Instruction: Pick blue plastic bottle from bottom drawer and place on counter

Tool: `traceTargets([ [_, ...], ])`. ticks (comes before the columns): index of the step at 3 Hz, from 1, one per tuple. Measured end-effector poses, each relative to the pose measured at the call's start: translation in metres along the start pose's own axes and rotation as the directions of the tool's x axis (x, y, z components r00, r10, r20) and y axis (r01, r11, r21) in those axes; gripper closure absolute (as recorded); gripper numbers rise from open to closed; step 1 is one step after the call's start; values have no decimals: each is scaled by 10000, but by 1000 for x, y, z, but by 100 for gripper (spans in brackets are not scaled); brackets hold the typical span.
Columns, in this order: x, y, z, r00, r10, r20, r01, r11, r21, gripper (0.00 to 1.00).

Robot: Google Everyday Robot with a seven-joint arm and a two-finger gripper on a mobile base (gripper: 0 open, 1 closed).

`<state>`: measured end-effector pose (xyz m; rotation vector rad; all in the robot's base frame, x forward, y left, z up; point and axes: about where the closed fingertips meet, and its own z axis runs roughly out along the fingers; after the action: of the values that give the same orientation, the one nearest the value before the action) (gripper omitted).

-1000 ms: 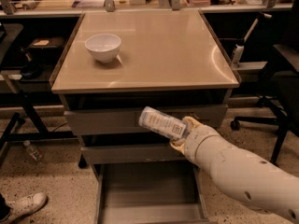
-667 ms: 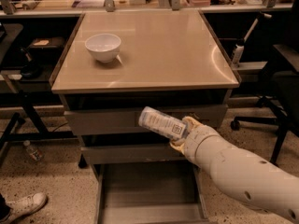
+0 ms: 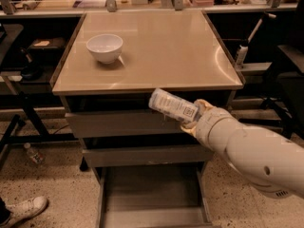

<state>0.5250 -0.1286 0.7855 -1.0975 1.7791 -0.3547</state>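
The gripper (image 3: pixel 194 117), just right of the frame's centre, has its pale yellowish fingers (image 3: pixel 203 106) closed around the right-hand end of the small pale translucent plastic bottle with a whitish printed label (image 3: pixel 171 105), so the jaws are holding the bottle rather than standing free. The bottle is off every surface, lying nearly level with its left end a little lower than the gripped end. It is in front of the cabinet, its left end overlapping the front rim of the large square glossy beige counter (image 3: pixel 161 46) and the rest of it crossing the dark gap and the plain grey front of the top drawer (image 3: pixel 118 123). From the gripper a thick, smooth cream-white arm (image 3: pixel 251 151) runs down to the lower right corner of the frame. Below the bottle is the grey front of the middle drawer (image 3: pixel 142 155), and beneath that the narrow grey metal bottom drawer (image 3: pixel 152 196) is pulled out toward the lower edge of the frame, its flat grey floor in view. On the counter, toward the upper left, a round white bowl (image 3: pixel 104 46) stands well apart from the bottle. A long pale workbench crowded with objects (image 3: pixel 71 1) runs along the top of the frame behind the counter. On the speckled floor (image 3: pixel 52 184) at the left lie a tiny clear bottle (image 3: pixel 34 153) and, in the lower left corner, a white shoe (image 3: pixel 23 208).
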Motion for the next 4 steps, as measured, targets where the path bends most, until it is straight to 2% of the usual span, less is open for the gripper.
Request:
traceTargets([
  [1, 0, -29, 13, 9997, -238, -48, 239, 9994, 235, 100],
  [2, 1, -48, 38, 9991, -369, -211, 375, 9989, 293, 100],
  [3, -4, -66, 60, 9979, -520, -392, 535, 9978, 385, 100],
  [4, -20, -84, 66, 9968, -600, -529, 634, 9959, 653, 100],
])
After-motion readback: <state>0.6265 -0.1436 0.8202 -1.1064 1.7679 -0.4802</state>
